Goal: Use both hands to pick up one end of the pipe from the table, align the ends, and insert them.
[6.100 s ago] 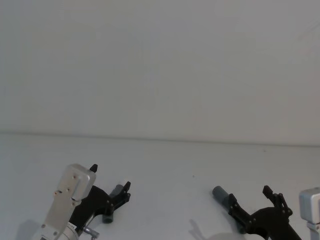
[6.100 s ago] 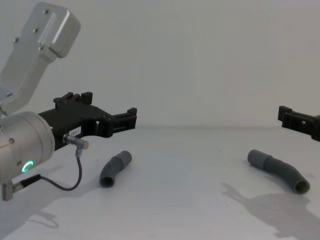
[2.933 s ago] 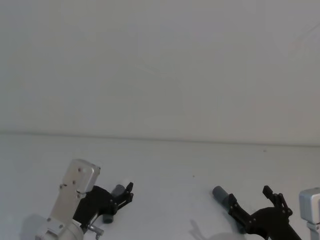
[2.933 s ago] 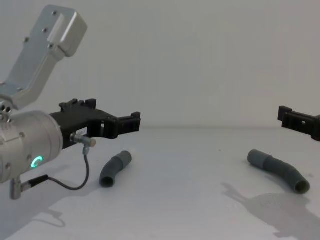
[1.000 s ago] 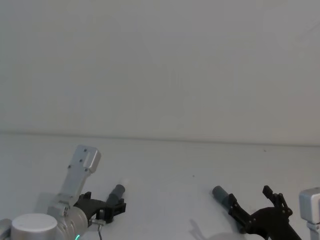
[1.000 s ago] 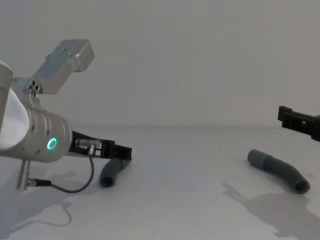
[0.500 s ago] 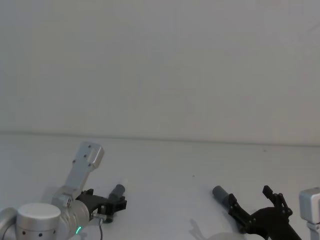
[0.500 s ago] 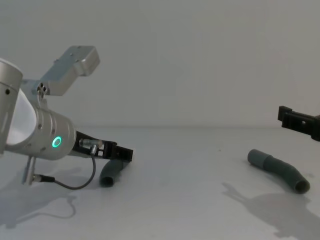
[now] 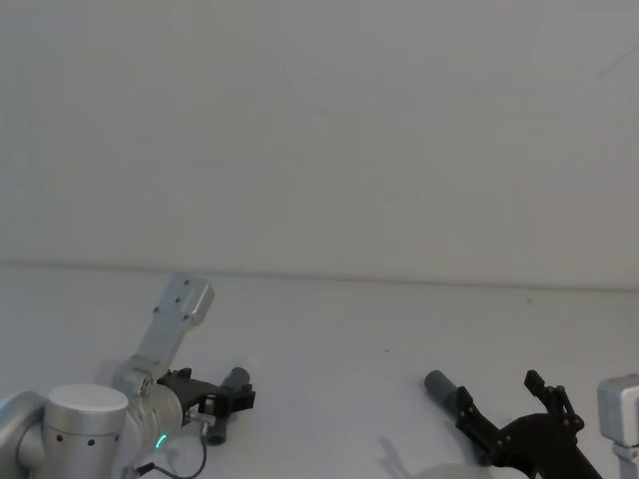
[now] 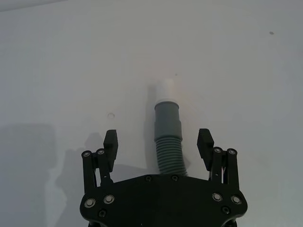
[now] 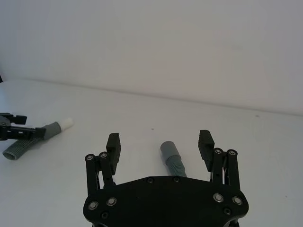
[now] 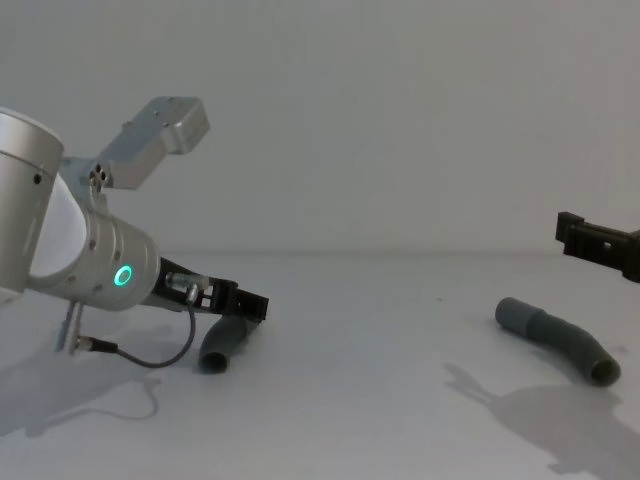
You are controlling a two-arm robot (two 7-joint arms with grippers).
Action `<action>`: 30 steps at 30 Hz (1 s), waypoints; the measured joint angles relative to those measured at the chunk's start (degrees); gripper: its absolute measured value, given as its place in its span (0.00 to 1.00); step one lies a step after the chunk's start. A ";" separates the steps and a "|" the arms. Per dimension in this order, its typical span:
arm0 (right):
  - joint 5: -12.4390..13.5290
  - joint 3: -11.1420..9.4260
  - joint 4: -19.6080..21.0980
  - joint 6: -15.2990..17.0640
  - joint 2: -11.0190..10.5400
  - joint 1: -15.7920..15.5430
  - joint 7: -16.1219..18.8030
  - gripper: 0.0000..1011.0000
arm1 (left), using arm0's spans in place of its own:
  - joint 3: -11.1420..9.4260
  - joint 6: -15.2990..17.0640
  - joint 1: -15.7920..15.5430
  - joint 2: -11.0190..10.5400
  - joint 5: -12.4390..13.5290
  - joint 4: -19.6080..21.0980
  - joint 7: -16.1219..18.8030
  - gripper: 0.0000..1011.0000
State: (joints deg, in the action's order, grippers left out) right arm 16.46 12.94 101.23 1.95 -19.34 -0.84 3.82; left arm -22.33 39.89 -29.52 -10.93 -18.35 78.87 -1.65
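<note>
Here, in the head view, the left gripper (image 9: pixel 232 402) sits low over the table (image 9: pixel 339 329) at the white-tipped hose piece (image 9: pixel 236 379). The right gripper (image 9: pixel 499 389) is just beside the grey-cuffed hose piece (image 9: pixel 437 385), at the lower right.

Left wrist view: the left gripper's fingers (image 10: pixel 110 142) stand spread, one on each side of the ribbed section, with a gap on both sides. The white tip (image 10: pixel 165 89) points away beyond them.

Right wrist view: the right gripper's fingers are likewise spread, and the grey cuff (image 11: pixel 168 149) lies on the table beyond them.

Chest view: both hose pieces lie flat, well apart. The right gripper is raised above the table. The green ring light (image 12: pixel 123 276) glows on the left wrist.
</note>
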 joint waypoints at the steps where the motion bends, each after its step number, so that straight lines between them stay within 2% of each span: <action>1: 0.00 0.00 0.00 0.00 0.00 0.00 0.00 0.99 | -0.01 -0.05 -0.19 0.09 0.02 -0.36 -0.12 0.99; 21: 0.00 0.00 0.00 0.00 0.00 0.00 0.00 0.99 | 0.35 -0.57 -3.24 1.75 0.12 -6.00 -2.10 0.99; 30: 0.00 0.00 0.00 0.00 0.00 0.00 0.00 0.99 | 0.14 0.44 -5.07 2.17 0.47 -8.18 -3.14 0.99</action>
State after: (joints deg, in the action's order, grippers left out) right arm 16.46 12.94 101.23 1.95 -19.34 -0.84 3.82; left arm -22.19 40.33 -34.59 -8.76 -17.88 70.69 -4.80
